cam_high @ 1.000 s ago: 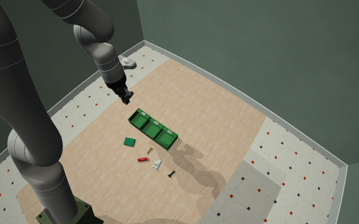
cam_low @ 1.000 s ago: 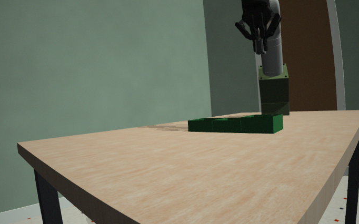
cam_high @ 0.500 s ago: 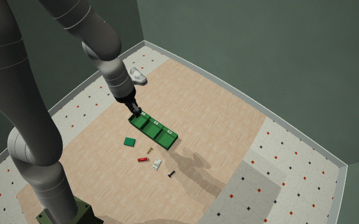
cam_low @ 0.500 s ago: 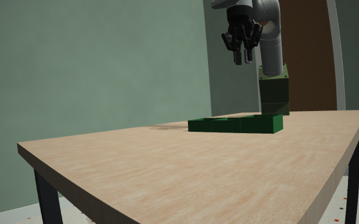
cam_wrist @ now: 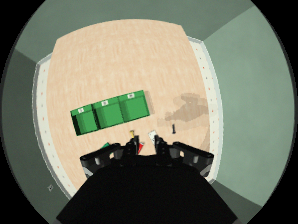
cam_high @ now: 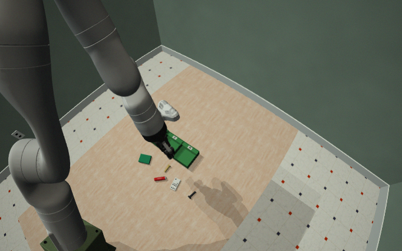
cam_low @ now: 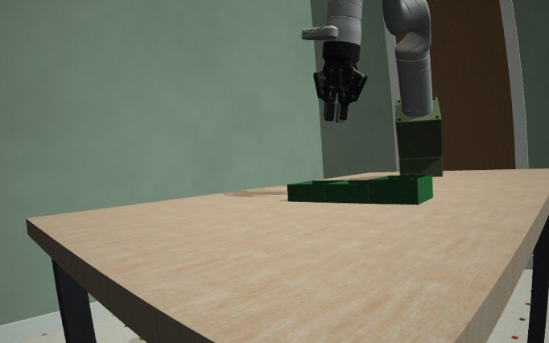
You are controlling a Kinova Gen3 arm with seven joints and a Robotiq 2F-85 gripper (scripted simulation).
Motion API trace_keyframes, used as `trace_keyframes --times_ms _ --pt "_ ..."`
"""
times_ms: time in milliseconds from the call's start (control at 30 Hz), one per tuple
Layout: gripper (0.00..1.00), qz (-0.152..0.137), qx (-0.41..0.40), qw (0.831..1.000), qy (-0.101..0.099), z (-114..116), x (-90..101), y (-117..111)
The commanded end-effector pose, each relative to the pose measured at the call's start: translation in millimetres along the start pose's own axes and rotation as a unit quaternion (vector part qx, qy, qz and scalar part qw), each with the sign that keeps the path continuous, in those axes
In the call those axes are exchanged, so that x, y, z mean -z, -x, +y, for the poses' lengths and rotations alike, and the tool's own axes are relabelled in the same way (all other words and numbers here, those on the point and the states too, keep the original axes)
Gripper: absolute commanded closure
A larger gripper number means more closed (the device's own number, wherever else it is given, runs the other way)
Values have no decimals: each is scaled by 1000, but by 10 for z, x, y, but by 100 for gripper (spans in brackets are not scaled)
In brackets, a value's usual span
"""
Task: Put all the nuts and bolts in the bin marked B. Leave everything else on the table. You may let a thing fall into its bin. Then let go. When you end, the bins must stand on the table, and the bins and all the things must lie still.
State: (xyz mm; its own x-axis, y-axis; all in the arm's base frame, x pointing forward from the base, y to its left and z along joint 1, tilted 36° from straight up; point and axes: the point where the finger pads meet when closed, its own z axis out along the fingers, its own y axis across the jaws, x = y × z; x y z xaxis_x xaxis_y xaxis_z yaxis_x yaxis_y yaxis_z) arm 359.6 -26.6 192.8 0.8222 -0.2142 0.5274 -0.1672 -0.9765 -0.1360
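1. A black bolt (cam_high: 191,195) lies on the counter (cam_high: 227,124), well apart from the green bin row (cam_high: 192,159).
2. A white domino (cam_high: 174,184) and a red block (cam_high: 159,178) lie a little closer to the bin row, side by side but apart.
3. A small brass-coloured bolt (cam_high: 167,168) lies near the bin row's near wall, outside it.
4. A flat green tile (cam_high: 145,158) lies beside the bin row's arm-side end.
5. The bin row has three compartments with white labels too small to read. The two visible insides show only green floor, and the arm hides the third.
6. The gripper (cam_high: 169,154) hangs above the bin row, partly open, with nothing between its fingers.
7. A white part is fixed to the arm's wrist.
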Motion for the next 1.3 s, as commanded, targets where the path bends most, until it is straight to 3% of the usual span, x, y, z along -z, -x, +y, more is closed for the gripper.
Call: trace_keyframes --times_ms 0,267,500,567,733,933,1067,1100,1267 --pt "70 -8 19 997 -76 40 -221 83" --pt "70 -25 27 999 -9 498 -545 134" --pt "70 -48 55 997 -3 529 -692 176" --pt "70 -60 63 996 -5 611 -794 191" --pt "70 -69 57 995 -38 532 -918 219" --pt "70 -59 26 995 -77 581 -992 229" --pt "70 -54 16 995 -85 652 -1007 229" --pt "70 -48 14 995 -91 829 -1023 237" --pt "70 -37 5 994 -102 1136 -1042 277"
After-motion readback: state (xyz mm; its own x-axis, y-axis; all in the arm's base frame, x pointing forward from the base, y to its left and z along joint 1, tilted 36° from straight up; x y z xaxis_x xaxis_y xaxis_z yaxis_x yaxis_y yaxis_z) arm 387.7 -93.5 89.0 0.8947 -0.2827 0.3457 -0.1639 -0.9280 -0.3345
